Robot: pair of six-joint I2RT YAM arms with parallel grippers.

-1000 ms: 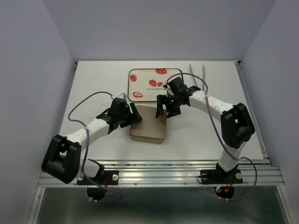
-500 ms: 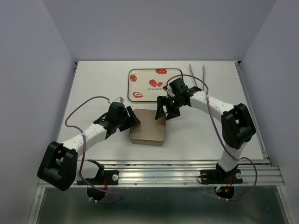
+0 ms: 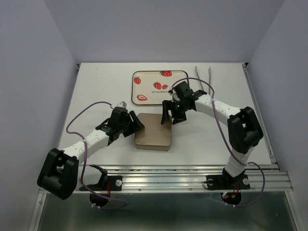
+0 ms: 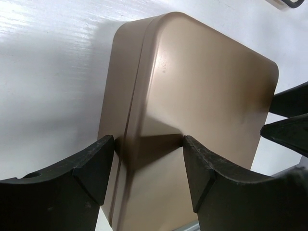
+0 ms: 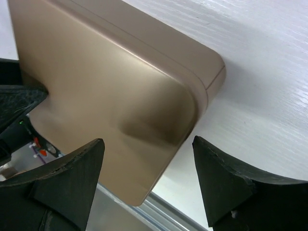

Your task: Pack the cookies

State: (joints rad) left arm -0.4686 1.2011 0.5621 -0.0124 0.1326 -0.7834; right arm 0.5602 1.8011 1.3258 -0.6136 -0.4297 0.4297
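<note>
A closed square gold-brown metal tin (image 3: 153,136) sits on the white table in front of the arms. It fills the left wrist view (image 4: 202,86) and the right wrist view (image 5: 96,77). The cookies are not visible in any view. My left gripper (image 3: 135,123) is open at the tin's left edge. In the left wrist view (image 4: 148,144) one finger is beside the tin's side and the other is over the lid. My right gripper (image 3: 168,117) is open and empty over the tin's far right corner, and the right wrist view (image 5: 148,147) shows its jaws wide apart.
A cream tray (image 3: 144,77) with red strawberry prints lies behind the tin, partly under my right arm. Metal tongs (image 3: 203,75) lie at the back right. The table's metal front rail (image 3: 163,178) runs close below the tin.
The tin has slid a little toward the near edge. My left arm has drawn back down and left with it. My right gripper has stayed over the tin's far corner.
</note>
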